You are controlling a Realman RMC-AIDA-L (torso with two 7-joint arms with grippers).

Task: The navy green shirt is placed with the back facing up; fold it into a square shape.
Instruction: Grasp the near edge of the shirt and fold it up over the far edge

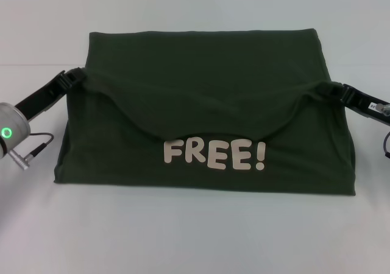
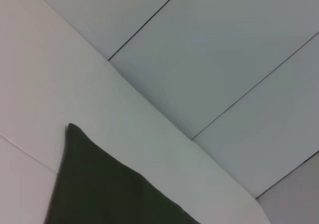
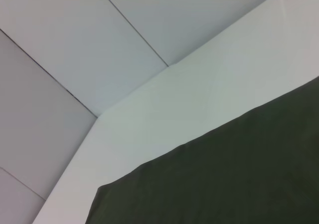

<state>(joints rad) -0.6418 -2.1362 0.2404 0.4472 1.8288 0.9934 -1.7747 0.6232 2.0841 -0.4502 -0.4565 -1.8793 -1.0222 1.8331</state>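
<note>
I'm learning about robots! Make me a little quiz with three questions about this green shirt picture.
1. What word is printed on the navy green shirt?
2. True or false: the left gripper and the right gripper each hold one side of the lifted flap.
3. The flap sags lowest: A) at its left end, B) in the middle, C) at its right end.

Key: 1. FREE! 2. True. 3. B, its middle droops to just above the letters.

the head view looks forward and down across the whole shirt (image 1: 207, 103) on the white table (image 1: 195, 237). both wrist views sit low at its sides, looking past table edge; the left shares only a shirt corner, the right a wide strip of the shirt.
</note>
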